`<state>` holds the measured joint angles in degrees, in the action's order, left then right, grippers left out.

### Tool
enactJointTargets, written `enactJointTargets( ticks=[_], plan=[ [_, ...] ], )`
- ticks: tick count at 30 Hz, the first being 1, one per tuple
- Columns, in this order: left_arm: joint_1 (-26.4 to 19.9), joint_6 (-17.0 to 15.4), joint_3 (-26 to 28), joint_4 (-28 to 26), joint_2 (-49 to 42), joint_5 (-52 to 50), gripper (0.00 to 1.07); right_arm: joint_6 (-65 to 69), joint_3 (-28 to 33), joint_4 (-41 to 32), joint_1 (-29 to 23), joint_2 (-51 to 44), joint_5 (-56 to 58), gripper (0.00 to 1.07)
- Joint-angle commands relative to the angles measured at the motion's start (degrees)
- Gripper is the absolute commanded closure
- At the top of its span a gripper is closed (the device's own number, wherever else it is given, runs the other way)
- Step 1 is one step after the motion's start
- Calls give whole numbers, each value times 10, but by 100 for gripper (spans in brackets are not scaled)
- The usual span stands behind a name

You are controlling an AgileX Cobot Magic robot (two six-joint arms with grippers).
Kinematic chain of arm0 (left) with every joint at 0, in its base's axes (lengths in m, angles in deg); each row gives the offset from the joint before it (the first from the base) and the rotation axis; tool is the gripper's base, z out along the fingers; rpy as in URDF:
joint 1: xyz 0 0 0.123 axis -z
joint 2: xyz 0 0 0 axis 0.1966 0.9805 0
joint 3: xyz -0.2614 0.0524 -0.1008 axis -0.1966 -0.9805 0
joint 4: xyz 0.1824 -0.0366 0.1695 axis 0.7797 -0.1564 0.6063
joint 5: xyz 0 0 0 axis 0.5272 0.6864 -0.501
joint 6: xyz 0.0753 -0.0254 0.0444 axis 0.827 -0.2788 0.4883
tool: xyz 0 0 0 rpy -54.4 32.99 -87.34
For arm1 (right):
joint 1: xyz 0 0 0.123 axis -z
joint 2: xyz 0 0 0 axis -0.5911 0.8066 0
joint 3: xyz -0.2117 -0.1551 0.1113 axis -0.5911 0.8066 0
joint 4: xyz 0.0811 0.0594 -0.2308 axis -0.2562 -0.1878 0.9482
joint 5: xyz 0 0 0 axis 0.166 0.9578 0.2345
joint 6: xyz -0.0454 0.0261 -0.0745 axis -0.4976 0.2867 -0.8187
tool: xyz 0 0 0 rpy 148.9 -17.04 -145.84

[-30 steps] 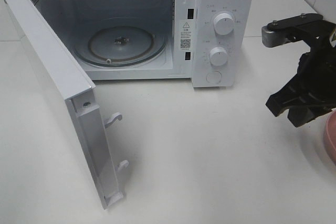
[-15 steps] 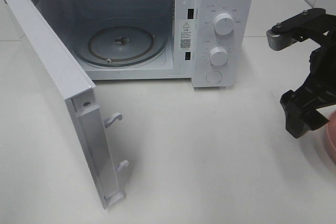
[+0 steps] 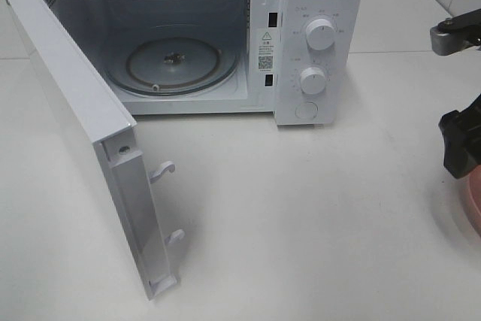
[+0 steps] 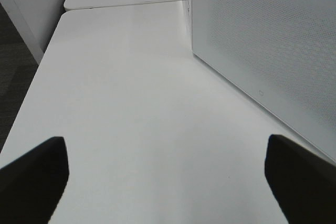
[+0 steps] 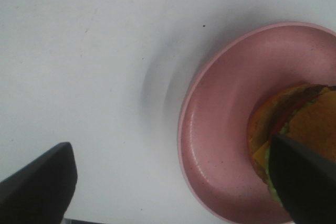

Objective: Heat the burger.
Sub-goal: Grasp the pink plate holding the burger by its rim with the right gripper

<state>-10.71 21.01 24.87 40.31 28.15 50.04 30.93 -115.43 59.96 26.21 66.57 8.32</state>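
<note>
The right claw (image 3: pixel 461 146) is matte black beneath a grey, screwed bracket (image 3: pixel 449 37).

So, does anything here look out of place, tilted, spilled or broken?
Nothing stands out. The microwave has its door open, the glass tray lies flat inside, and the burger sits on the pink plate with no spill around it, though only part of it shows.

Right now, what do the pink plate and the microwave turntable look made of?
Pink plate: likely ceramic or melamine with a matte finish; the surface is dull and faintly specked, with no sharp glare. Turntable: probably clear glass; the oven floor shows through and the rim glints.
</note>
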Motion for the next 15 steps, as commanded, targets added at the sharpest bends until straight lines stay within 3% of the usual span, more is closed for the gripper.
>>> enactJointTargets(
  ticks=[1, 15],
  plan=[
    [2, -1, -2, -2, -13, -5, 12, -6, 6, 1, 30, -2, -29, 15],
    [2, -1, -2, -2, -13, -5, 12, -6, 50, 0, 79, 42, -98, 23]
  ],
)
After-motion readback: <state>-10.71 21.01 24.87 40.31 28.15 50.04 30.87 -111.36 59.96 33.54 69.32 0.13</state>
